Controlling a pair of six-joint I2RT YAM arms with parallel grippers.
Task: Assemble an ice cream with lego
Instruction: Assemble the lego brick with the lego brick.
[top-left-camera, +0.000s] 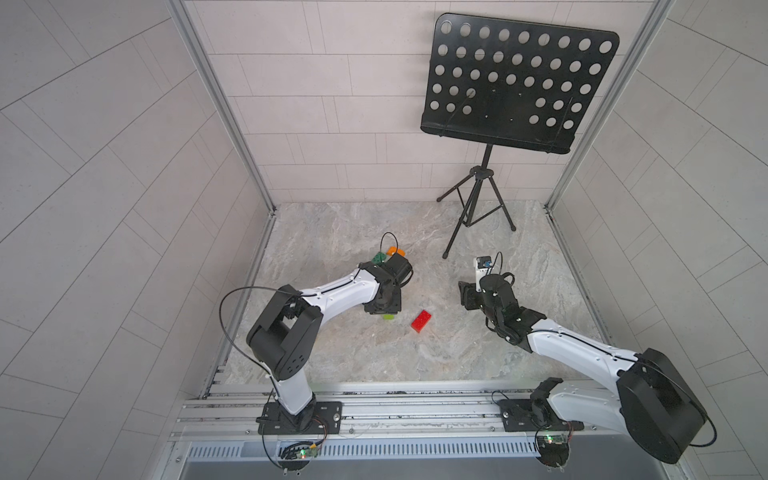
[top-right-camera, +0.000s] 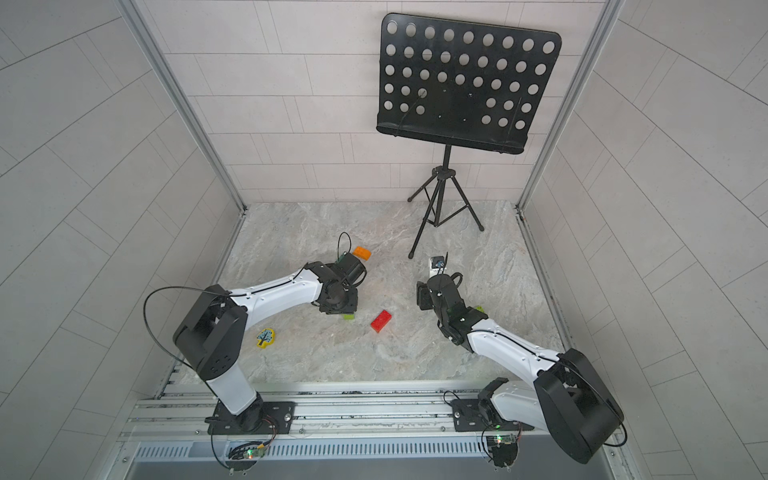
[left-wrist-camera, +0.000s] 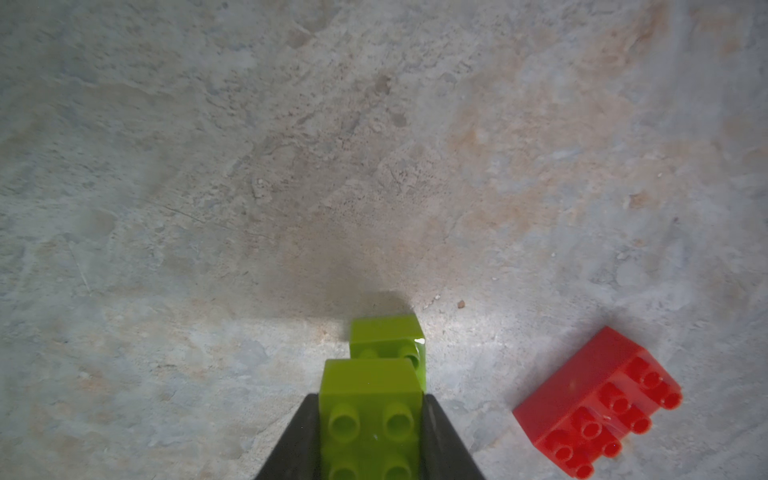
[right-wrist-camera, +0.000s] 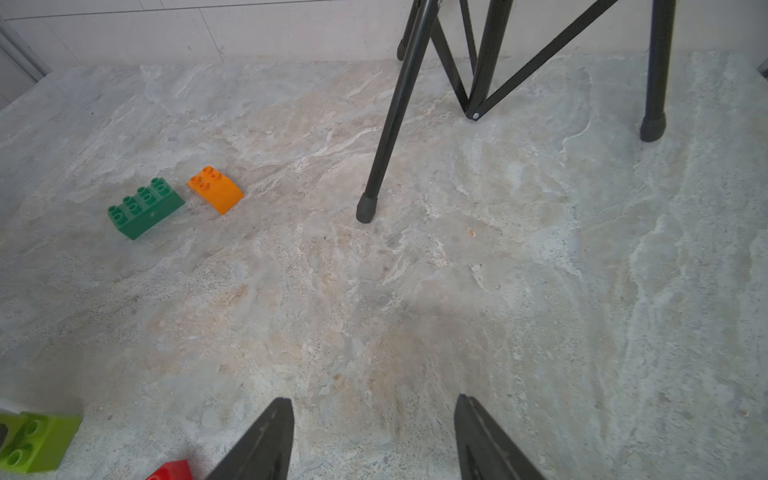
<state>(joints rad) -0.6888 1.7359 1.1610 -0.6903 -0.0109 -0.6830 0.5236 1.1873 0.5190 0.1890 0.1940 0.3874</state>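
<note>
Your left gripper is pinching a lime-green brick between its jaws, with the studs turned toward the wrist camera. Just past it you see a second lime-green brick sitting on the marbled table. The held brick overlaps its near edge, and from this angle you cannot tell whether the two touch. In both top views the left gripper points down near the middle of the table, with only a sliver of lime-green showing beneath it.

The red brick lies flat, studs up, just beside that spot. It sits between the two arms and touches nothing.

Your right gripper has its jaws spread wide with nothing between them, held over bare table to the right of the red brick.

The dark green brick and the rounded orange brick rest farther back, beyond the left wrist, close together with a small gap between them. A flat yellow piece lies near the left arm's elbow. A black music stand stands at the back right.
</note>
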